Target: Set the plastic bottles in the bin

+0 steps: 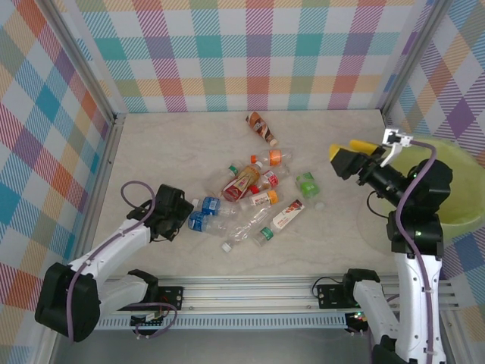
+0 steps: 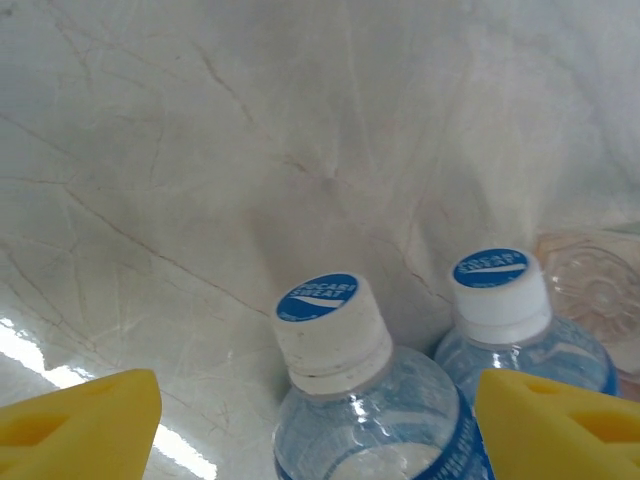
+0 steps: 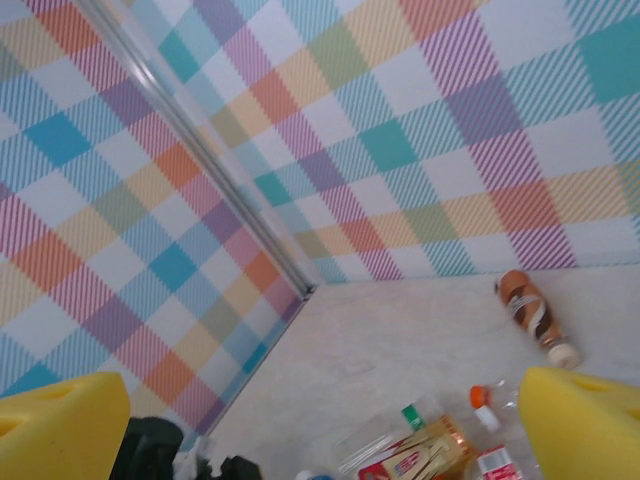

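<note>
Left wrist: left gripper [image 2: 315, 400] fingers parted, bottle [image 2: 335, 335] between them. Right wrist: right gripper [image 3: 320, 390] fingers spread wide.

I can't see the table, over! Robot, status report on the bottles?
Left gripper: jaws open around a blue-label bottle. Right gripper: jaws open, empty, by the bin. Second blue-label bottle tight beside the first; others lie loose on the table.

You face plaid walls [image 1: 258, 53] in pastel checks on three sides; silver posts [image 1: 102, 95] mark the corners; the table [image 1: 167, 144] is pale marble-look, glaring white at one spot; a metal rail [image 1: 250, 292] lines its near edge.
</note>
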You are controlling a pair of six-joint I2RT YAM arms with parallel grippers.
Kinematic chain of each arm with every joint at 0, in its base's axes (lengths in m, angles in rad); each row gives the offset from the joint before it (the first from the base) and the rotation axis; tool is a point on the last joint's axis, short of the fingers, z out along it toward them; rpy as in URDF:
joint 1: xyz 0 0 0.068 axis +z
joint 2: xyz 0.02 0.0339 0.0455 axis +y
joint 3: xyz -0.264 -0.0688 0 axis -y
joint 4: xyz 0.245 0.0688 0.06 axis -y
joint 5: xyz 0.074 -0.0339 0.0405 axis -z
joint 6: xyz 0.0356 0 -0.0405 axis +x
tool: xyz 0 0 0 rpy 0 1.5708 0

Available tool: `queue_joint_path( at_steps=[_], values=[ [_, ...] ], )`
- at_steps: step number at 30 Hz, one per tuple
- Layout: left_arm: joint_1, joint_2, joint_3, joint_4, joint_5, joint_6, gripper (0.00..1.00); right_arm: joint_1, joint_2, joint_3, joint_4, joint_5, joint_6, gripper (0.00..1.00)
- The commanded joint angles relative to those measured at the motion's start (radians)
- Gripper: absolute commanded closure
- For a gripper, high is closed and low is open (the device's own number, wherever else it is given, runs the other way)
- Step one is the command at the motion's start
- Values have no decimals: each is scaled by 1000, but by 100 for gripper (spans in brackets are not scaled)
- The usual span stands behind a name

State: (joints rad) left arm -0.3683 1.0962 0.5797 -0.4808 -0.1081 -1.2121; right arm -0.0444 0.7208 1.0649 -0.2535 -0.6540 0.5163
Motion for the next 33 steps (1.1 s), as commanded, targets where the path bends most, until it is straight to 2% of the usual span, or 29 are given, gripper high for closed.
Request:
queue_joint_path(
  at_steps=[1,5,10,16,23,25,33],
  values=[
    [17,38,22,-16,13,-84,22,101,-1,-51,35,43,-24,0],
    [37,105,17,72,43,-140,28,231,13,-114,45,154,-69,0],
    [45,188,24,184,84,-176,36,365,68,-143,48,214,-129,0],
    [45,266,43,238,121,-179,53,533,149,-128,34,320,-240,0],
    [47,247,26,243,94,-181,83,634,255,-138,99,378,-261,0],
    [50,225,25,248,83,-156,100,655,291,-122,84,417,-268,0],
    [57,101,47,156,-18,-3,100,684,337,-105,39,631,-253,0]
  ],
)
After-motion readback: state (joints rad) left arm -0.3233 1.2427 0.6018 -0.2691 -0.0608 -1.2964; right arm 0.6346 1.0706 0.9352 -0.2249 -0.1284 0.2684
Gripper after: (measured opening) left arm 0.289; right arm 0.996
